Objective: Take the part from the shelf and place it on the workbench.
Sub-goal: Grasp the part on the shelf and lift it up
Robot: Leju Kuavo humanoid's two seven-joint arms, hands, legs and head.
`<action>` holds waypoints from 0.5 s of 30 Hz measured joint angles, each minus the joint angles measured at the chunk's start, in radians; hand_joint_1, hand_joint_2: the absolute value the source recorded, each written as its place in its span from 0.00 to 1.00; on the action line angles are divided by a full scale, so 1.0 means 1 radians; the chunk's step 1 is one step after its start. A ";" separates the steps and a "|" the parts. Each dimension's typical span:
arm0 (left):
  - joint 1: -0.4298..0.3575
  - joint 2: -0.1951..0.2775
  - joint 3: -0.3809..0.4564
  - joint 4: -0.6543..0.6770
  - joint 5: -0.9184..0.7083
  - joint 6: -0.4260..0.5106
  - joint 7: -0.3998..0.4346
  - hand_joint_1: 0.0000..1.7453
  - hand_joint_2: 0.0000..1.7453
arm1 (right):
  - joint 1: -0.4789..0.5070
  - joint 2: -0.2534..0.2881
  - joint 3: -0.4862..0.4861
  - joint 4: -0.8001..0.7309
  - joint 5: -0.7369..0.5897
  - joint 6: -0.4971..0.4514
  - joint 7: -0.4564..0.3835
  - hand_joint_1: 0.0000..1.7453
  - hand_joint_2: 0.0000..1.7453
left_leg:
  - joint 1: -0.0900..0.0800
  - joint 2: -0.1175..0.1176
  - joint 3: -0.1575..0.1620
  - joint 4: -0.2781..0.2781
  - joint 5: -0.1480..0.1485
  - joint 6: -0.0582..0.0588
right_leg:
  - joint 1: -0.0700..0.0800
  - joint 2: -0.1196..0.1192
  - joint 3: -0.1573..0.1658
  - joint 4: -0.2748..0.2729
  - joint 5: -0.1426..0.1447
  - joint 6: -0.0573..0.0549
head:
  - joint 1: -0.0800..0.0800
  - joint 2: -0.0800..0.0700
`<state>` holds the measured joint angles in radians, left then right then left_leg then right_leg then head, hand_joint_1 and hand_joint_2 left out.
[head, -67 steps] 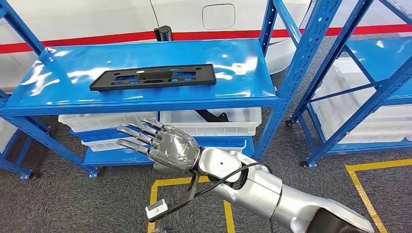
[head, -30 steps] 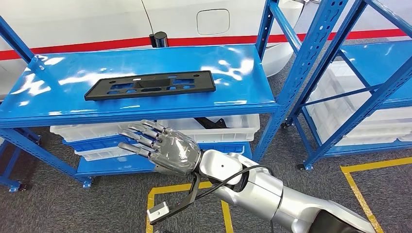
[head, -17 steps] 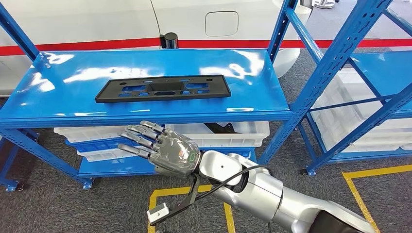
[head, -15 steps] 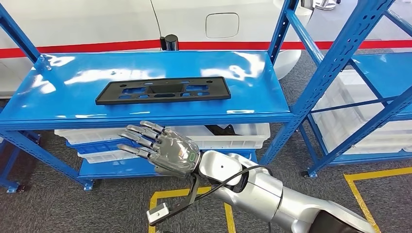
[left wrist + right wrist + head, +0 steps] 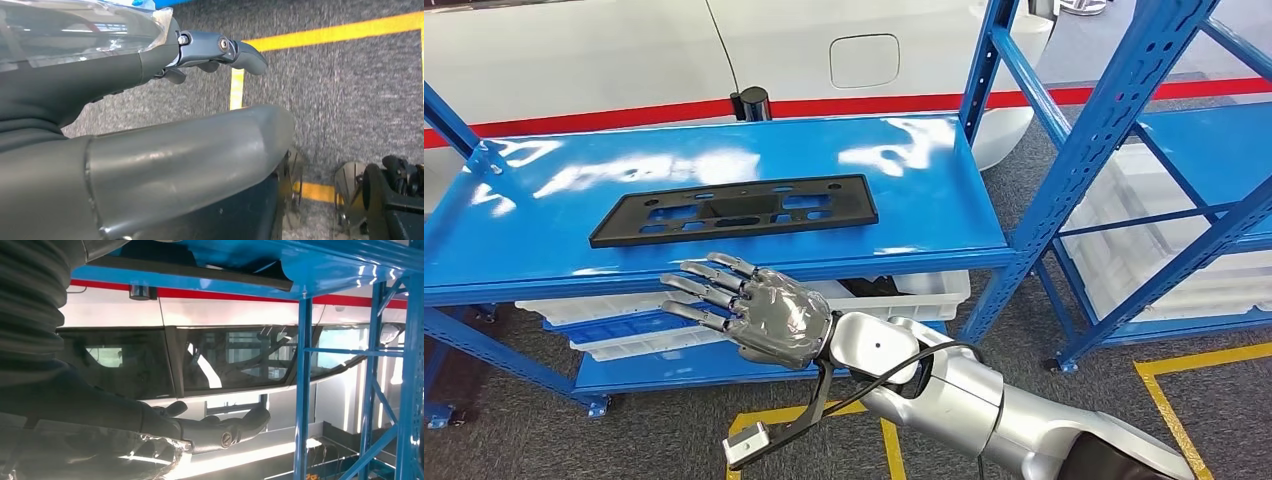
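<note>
The right hand [image 5: 764,312] reaches forward, palm down, fingers spread and holding nothing.

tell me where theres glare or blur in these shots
Head view: white glare patches on the blue shelf top, though the black part stays sharp, as does the right hand. Left wrist view: the grey carpet looks streaked with motion blur. Right wrist view: the near hand is dark against bright reflections on the white vehicle.

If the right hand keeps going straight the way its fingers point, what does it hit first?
Probably the white vehicle behind the blue shelf: the right hand, open, points toward it, higher than the black part. Depth is unclear.
</note>
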<state>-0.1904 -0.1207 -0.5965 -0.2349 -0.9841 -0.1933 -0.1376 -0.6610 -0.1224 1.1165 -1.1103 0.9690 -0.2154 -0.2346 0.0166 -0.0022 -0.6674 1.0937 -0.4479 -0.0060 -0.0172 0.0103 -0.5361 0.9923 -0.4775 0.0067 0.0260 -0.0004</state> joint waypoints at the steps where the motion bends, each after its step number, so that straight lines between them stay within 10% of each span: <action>1: -0.001 0.000 -0.003 0.000 -0.001 -0.001 -0.001 0.00 0.00 | -0.001 0.001 0.000 0.000 0.000 0.001 0.000 0.00 1.00 | -0.002 0.000 0.020 -0.048 0.012 0.004 | 0.001 0.001 0.005 0.000 -0.006 0.005 | 0.000 0.000; 6: -0.003 -0.002 -0.017 0.000 -0.006 -0.014 -0.003 0.00 0.00 | -0.002 0.002 -0.001 0.000 0.000 0.003 -0.002 0.00 1.00 | -0.010 -0.001 0.062 -0.089 0.017 0.045 | 0.006 0.000 0.008 0.031 -0.019 0.040 | 0.000 0.000; 11: -0.007 -0.006 -0.021 0.001 -0.008 -0.020 -0.003 0.00 0.00 | 0.001 0.001 0.000 0.000 0.001 0.002 -0.008 0.00 1.00 | -0.011 -0.004 0.082 -0.094 0.002 0.061 | 0.004 -0.002 -0.166 0.295 -0.103 0.033 | 0.002 0.000; 13: -0.007 -0.006 -0.026 0.001 -0.011 -0.021 -0.004 0.00 0.00 | 0.003 0.000 0.000 0.000 0.001 0.002 -0.009 0.00 1.00 | -0.012 -0.007 0.093 -0.094 -0.008 0.059 | 0.004 -0.003 -0.178 0.261 -0.072 0.043 | 0.003 0.000; 15: -0.007 -0.007 -0.032 0.001 -0.013 -0.021 -0.008 0.00 0.00 | 0.002 0.001 0.000 0.000 0.002 0.002 -0.009 0.00 1.00 | -0.013 -0.008 0.111 -0.094 -0.021 0.054 | 0.007 -0.005 -0.128 0.115 0.010 0.055 | 0.003 0.000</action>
<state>-0.1973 -0.1281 -0.6287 -0.2342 -0.9975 -0.2139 -0.1455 -0.6586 -0.1219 1.1169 -1.1101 0.9705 -0.2135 -0.2440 0.0034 -0.0105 -0.5566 0.9998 -0.4686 0.0482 -0.0105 0.0056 -0.6639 1.1070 -0.4677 0.0620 0.0291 -0.0004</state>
